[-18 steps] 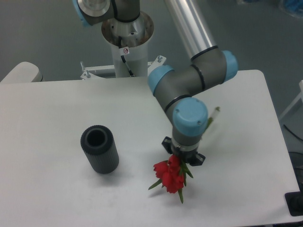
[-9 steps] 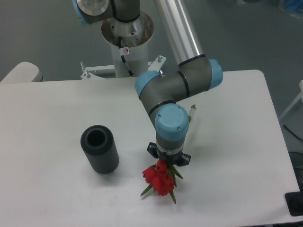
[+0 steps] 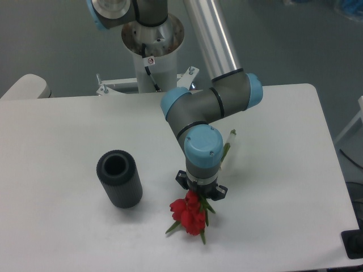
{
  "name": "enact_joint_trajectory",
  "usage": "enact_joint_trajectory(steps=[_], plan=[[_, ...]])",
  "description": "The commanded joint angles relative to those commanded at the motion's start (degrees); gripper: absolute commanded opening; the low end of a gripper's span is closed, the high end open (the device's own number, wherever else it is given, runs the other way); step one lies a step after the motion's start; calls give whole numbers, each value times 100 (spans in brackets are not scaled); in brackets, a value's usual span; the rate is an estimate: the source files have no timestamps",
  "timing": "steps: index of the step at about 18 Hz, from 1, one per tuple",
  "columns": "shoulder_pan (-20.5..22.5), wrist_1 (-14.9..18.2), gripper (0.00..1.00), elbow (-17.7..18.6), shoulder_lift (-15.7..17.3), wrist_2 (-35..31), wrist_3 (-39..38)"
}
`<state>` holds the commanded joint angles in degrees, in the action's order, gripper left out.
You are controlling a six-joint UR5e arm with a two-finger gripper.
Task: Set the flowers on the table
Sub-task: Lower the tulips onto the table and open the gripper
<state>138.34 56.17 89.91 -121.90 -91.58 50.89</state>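
The flowers (image 3: 190, 215), red tulip buds with green leaves, poke out below the arm's wrist near the front of the white table (image 3: 57, 147). Their thin green stems (image 3: 229, 143) stick out behind the wrist toward the upper right. My gripper (image 3: 199, 192) is mostly hidden under the blue-capped wrist, and it appears shut on the flowers' stems. Whether the buds touch the tabletop I cannot tell.
A dark grey ribbed cylinder vase (image 3: 119, 178) stands upright and empty to the left of the flowers. The arm's base column (image 3: 152, 56) rises behind the table's back edge. The table's right edge runs down at the far right.
The arm has carried the flowers leftward across the table, toward the vase, with most of the shift in the first half second; the vase has not moved.
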Motion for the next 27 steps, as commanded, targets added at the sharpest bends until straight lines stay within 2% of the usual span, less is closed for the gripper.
enact_joint_trajectory(steps=[2, 3, 8, 9, 10, 15, 22, 27], plan=[[9, -307, 71, 97, -44, 0, 9], [18, -404, 73, 132, -44, 0, 9], [158, -440, 81, 106, -44, 0, 210], [202, -432, 88, 97, -44, 0, 315], [220, -432, 100, 97, -27, 0, 377], [491, -362, 100, -174, 0, 17, 544], [984, -256, 100, -517, -114, 44, 1940], [1134, -71, 100, -676, -114, 53, 3100]])
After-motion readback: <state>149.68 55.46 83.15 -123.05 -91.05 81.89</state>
